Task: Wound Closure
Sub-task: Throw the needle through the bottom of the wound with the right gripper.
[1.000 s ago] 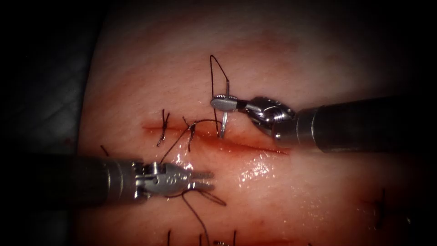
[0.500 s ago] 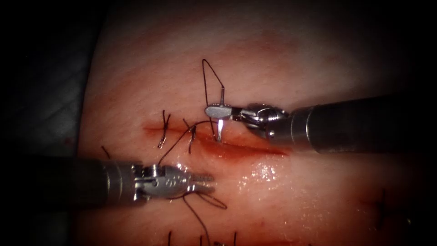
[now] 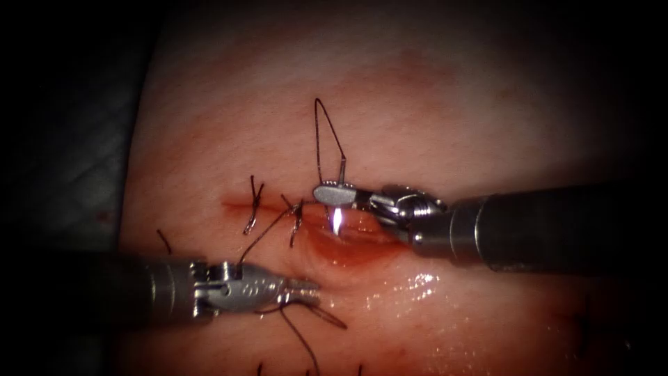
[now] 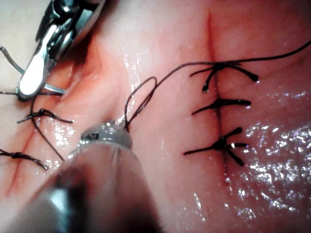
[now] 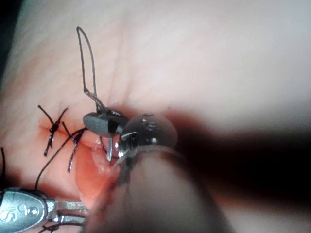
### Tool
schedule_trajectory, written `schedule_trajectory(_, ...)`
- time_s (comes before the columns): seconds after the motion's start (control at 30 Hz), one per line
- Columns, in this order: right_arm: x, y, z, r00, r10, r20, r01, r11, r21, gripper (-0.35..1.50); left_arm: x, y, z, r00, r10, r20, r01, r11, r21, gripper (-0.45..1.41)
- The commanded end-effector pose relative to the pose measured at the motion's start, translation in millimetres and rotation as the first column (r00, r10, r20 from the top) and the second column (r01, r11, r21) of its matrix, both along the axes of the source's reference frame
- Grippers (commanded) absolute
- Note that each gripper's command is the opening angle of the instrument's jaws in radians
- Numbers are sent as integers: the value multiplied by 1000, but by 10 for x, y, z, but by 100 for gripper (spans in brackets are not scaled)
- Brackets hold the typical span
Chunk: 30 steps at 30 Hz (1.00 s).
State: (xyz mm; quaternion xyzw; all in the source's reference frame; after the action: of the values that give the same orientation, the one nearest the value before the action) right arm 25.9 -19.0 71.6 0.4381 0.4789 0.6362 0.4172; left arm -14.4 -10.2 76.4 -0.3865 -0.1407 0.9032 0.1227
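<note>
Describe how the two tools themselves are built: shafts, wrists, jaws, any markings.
Both are thin, dark grey shafts ending in bright silver metal. The left tool has a ringed collar, a wrist block stamped with small characters I cannot read, and short narrow jaws with ridged inner faces. The right tool has a knuckled, pinned wrist and a smooth, rounded, paddle-shaped jaw back.

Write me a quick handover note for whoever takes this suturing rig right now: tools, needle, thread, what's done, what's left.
Right tool: shut on the needle near its thread end.
Needle tip is down at the cut in the tissue; the tissue dimples there. How deep it sits I cannot tell.
Left tool: low on the cut's left, thread running past its jaws.
Done: two knotted stitches on the cut's left part.
Left: the open stretch under the right tool, red fluid in it.
</note>
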Motion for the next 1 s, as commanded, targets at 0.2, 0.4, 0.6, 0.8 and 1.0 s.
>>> schedule_trajectory(0.2, 9, -4, 0, 1000, -10, -20, 11, 1000, 24, -35, -10, -1, 7, 1000, -4, -2, 4, 1000, 0, -10)
schedule_trajectory(0.4, 14, -6, 1, 997, -32, -67, 41, 991, 129, -35, -11, 2, 7, 1000, -5, -2, 5, 1000, 3, -10)
schedule_trajectory(0.6, 16, -15, -5, 995, -44, -85, 59, 981, 185, -35, -9, 2, 6, 1000, -4, -1, 4, 1000, 3, -10)
schedule_trajectory(0.8, 18, -30, -12, 993, -72, -90, 91, 968, 232, -35, -8, 3, 6, 1000, -4, -1, 4, 1000, 5, -10)
schedule_trajectory(1.0, 15, -40, -22, 991, -80, -104, 104, 961, 258, -35, -5, 5, 8, 1000, -2, 0, 2, 1000, 5, -10)
